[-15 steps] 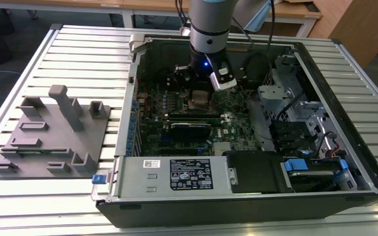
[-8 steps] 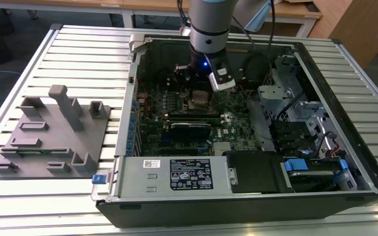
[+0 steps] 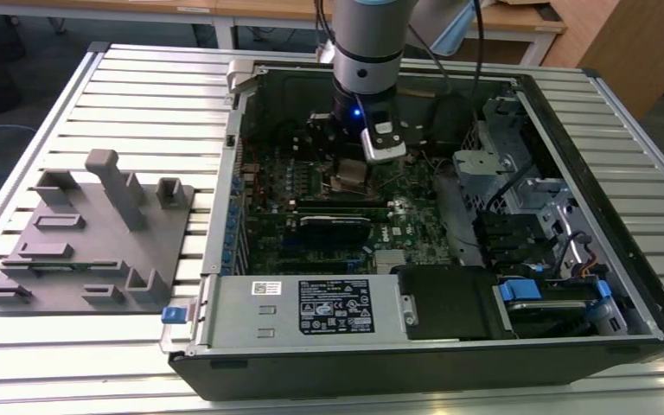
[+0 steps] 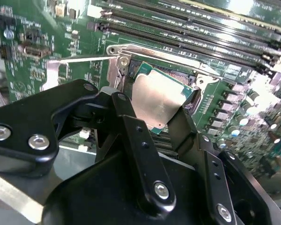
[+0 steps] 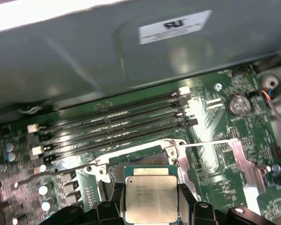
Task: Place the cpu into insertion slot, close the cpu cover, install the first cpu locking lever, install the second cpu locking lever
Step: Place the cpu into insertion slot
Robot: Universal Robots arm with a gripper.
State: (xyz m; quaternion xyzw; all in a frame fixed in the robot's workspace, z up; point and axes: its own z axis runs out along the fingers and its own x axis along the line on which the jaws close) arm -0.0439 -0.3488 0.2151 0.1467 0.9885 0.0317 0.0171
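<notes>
My gripper point(image 3: 351, 169) reaches down into the open computer case and is shut on the cpu point(image 5: 150, 199), a flat silver-grey square. In both wrist views its black fingers point(image 4: 127, 117) press on two opposite edges of the cpu point(image 4: 159, 99). The chip hangs directly over the insertion slot point(image 5: 113, 172), whose silvery rim point(image 4: 150, 51) frames it. I cannot tell whether the chip touches the slot. The cpu cover point(image 5: 246, 161) stands swung open beside the slot, with a thin locking lever point(image 5: 210, 142) raised along it.
Long black memory slots point(image 5: 117, 124) run just beyond the socket. The case wall point(image 5: 131, 51) rises close behind them. A power supply point(image 3: 309, 307) and drive cage point(image 3: 539, 225) fill the case's near and right parts. A grey fixture point(image 3: 90, 238) sits on the slatted table.
</notes>
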